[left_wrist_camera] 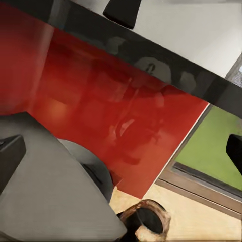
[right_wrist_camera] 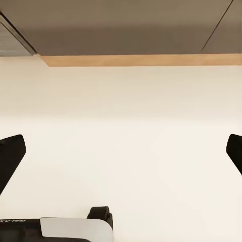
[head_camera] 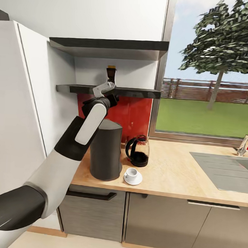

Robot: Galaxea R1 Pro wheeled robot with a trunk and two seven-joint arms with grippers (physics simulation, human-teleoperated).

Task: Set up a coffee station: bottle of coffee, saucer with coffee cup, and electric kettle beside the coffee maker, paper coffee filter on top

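Standing on the shelf, the brown bottle was half hidden behind the left end effector, whose fingers were spread. Below, the coffee maker, kettle and cup sat on the bench.

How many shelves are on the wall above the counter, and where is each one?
2. The upper shelf is mounted near the top of the wall; the lower shelf sits below it, above the red backsplash, and carries the bottle of coffee.
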